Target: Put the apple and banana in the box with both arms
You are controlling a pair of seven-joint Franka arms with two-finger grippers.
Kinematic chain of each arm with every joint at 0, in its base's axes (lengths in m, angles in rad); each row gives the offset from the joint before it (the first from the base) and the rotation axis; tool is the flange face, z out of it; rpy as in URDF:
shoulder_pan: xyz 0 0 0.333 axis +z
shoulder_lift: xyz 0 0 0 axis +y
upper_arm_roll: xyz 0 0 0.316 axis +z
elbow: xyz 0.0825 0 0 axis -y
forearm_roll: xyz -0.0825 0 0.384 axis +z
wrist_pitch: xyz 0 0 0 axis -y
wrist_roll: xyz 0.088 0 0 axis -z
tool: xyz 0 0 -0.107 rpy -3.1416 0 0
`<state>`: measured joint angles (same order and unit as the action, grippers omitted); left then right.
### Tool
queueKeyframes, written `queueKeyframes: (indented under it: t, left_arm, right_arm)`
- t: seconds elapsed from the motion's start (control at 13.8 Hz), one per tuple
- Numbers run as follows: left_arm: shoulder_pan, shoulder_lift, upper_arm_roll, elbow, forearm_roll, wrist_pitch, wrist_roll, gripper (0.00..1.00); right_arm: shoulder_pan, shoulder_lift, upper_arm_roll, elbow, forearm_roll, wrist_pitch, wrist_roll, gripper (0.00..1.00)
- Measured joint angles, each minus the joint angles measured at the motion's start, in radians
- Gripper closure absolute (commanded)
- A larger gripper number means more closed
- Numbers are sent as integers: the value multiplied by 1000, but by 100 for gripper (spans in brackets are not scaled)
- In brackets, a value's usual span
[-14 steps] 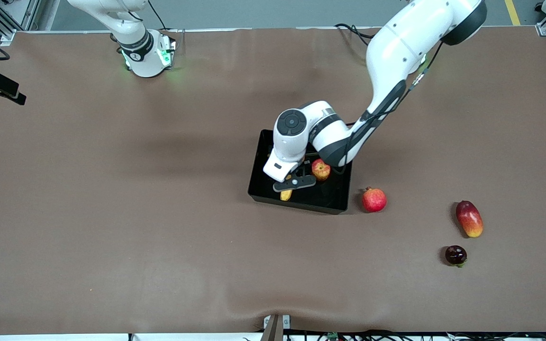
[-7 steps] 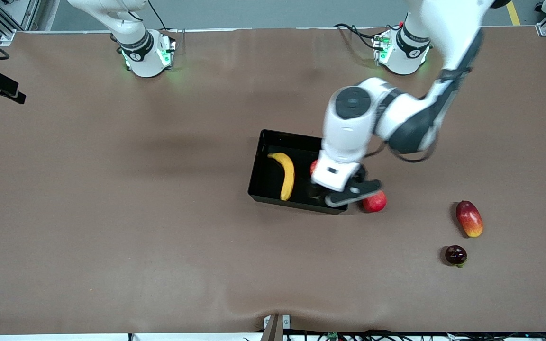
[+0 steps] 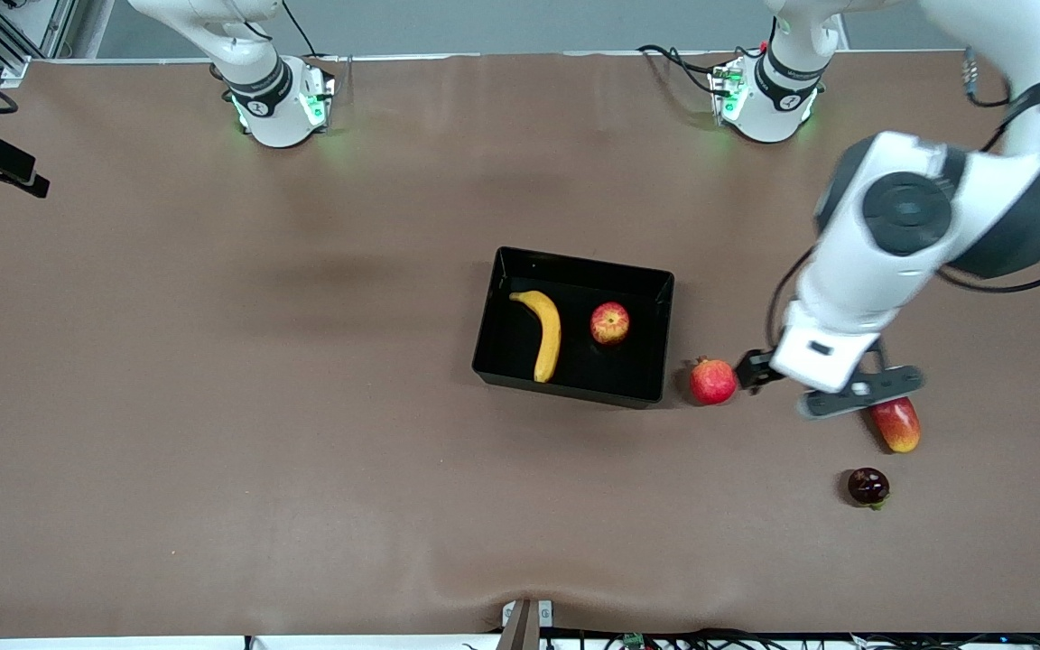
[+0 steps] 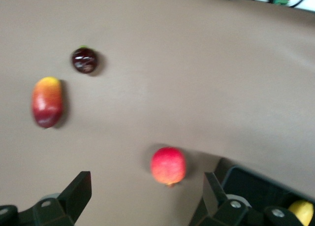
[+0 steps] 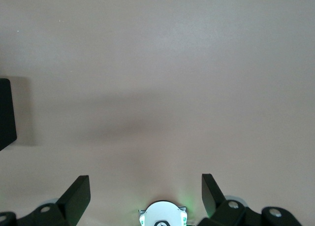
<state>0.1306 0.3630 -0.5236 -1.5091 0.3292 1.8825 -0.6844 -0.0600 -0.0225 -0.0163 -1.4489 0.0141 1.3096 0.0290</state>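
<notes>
The left pincer point(image 3: 813, 388) hangs in the air with its fingers point(image 4: 78, 194) spread wide and nothing between them, over the bare brown bench point(image 3: 213, 406) between a round pinkish-red fruit point(image 3: 712, 381) and an oblong red-and-yellow mango point(image 3: 897, 424), part of which it hides in the front view. In the left wrist view the round fruit point(image 4: 168, 165) lies on the cloth between the two spread fingers, well below them and untouched, with the mango point(image 4: 47, 101) and a small dark purple fruit point(image 4: 84, 60) farther out. That dark fruit point(image 3: 868, 487) sits nearer to the front camera than the mango. The round pinkish-red fruit rests just beside the outer wall of the box point(image 3: 574, 388), on the side toward the left arm's end of the bench. Inside the box lie the banana point(image 3: 545, 332), along the side toward the right arm's end, and the apple point(image 3: 609, 323) beside it, the two apart from each other. The right pincer point(image 5: 145, 194) is spread too and holds nothing; it waits high over bare bench near its own base point(image 5: 162, 215), with one edge of the box point(image 5: 6, 115) showing in its wrist view.
</notes>
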Motion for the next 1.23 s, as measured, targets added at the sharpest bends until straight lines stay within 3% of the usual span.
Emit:
queueKeyframes:
  t: [0.51,0.8,1.01,1.23]
  left_arm:
    - [158,-142,-1,0,-151,-224,218,0]
    - [187,-196,19,-3,-207,-294,299,0]
    - [72,-255,177,-13,-224,-340,372,0]
    - [-12,-304,292,-20,-265,-369,423,0]
  right_arm:
    - [0,-1,0,4,0,-9,0,0]
    - [0,-1,0,7,0,-20,0,0]
    - [0,-1,0,8,0,-25,0,0]
    - [1,-1,1,10,0,-31,0,0]
